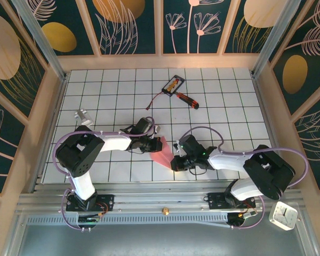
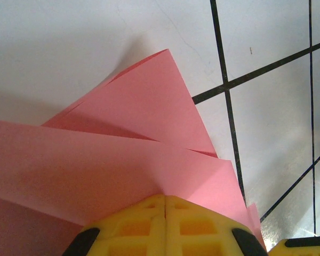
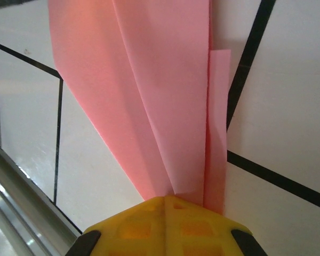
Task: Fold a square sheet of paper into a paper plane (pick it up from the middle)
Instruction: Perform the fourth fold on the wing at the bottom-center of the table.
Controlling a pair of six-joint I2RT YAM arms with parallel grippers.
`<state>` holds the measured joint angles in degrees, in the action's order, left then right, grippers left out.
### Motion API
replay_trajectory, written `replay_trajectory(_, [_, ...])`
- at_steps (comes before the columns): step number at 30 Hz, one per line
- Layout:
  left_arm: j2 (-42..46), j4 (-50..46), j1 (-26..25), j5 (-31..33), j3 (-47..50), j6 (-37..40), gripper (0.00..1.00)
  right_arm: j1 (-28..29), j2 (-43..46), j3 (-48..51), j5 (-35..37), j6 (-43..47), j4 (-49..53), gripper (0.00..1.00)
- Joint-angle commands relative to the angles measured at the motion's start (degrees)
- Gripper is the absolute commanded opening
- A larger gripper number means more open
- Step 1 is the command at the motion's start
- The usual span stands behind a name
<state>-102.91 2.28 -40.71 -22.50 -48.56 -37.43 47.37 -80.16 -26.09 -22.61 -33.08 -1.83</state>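
The pink-red sheet of paper is folded into layered flaps and sits low over the tiled floor between my two grippers. My left gripper is shut on its upper left end. In the left wrist view the yellow jaws meet with the paper pinched between them, its flaps fanning away. My right gripper is shut on the lower right end. In the right wrist view the closed gripper clamps the narrow folds of the paper, which run straight away from it.
A red-handled screwdriver and a small black-and-orange card with a thin cable lie at the back of the floor. A silver block sits at the left. Wooden walls ring the floor. A white clock stands near the right base.
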Motion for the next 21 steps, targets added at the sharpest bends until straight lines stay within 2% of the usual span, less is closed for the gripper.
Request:
replay_trajectory(1, [-3.69,-6.55,0.54,5.18,0.92,2.0,0.0,-1.33,0.41,4.74,-2.13,-2.85,1.39,0.0])
replay_trajectory(14, [-3.7,-6.81,0.59,5.98,0.99,2.98,0.0,-3.03,7.19,13.29,-5.78,-10.68,-2.28,0.0])
replay_trajectory(21, [-3.65,-6.59,0.62,5.89,1.18,2.9,0.0,-3.96,13.54,8.33,-8.44,-10.59,-3.45,0.0])
